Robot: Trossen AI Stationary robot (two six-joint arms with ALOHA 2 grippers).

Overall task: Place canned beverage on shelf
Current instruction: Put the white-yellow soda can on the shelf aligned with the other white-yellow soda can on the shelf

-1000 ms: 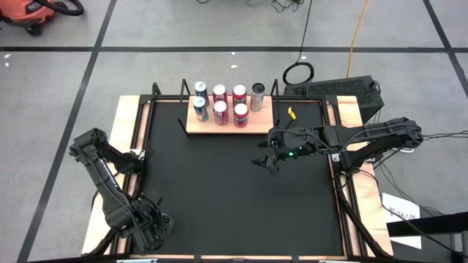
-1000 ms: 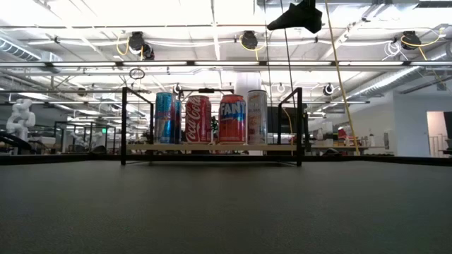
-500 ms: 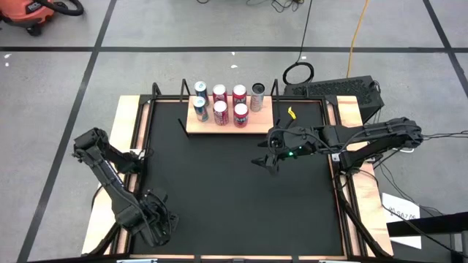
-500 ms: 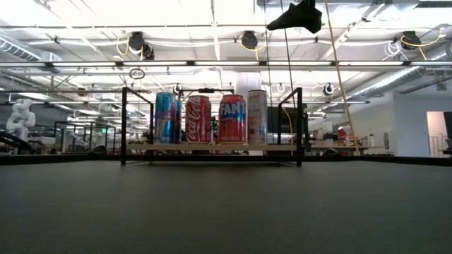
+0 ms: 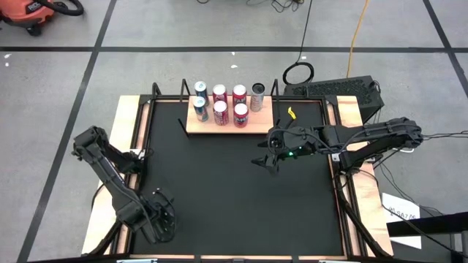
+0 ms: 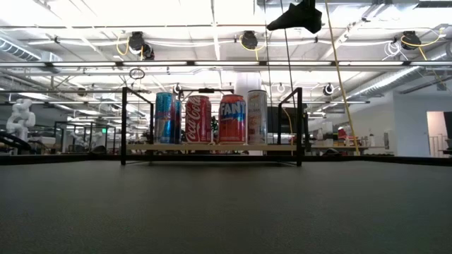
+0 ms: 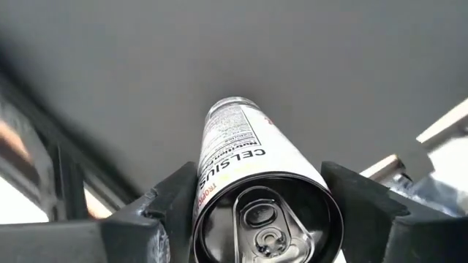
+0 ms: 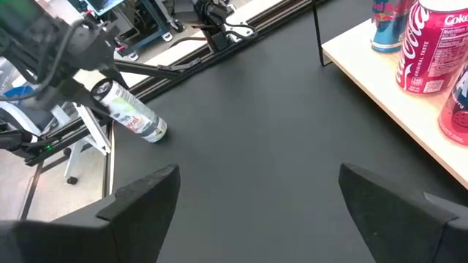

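Note:
A white beverage can (image 7: pixel 256 161) stands near the table's near left corner, between the fingers of my left gripper (image 5: pixel 157 221). The right wrist view shows the same can (image 8: pixel 131 113) under that gripper. The shelf (image 5: pixel 252 126), a light-wood board with black corner rods, lies at the table's far edge. Several cans (image 5: pixel 219 109) stand on it. My right gripper (image 5: pixel 266 161) hangs open over the table, in front of the shelf's right end, with nothing between its fingers. My left gripper pinches the white can between its two fingers, one on each side of the upper wall (image 7: pixel 199 191), just under the top rim. The fingers come from above and point down. The can's base (image 8: pixel 156 132) is at the table's surface.
The black tabletop (image 5: pixel 219 183) lies bare between the white can and the shelf. Wooden strips and black rails run along the table's left edge (image 5: pixel 131 139) and right edge. The shelf's cans fill its left and middle; the board's right near part shows bare wood.
My left gripper has moved a little toward the table's right edge, near the near left corner, and its wrist has rolled. My right gripper has kept still.

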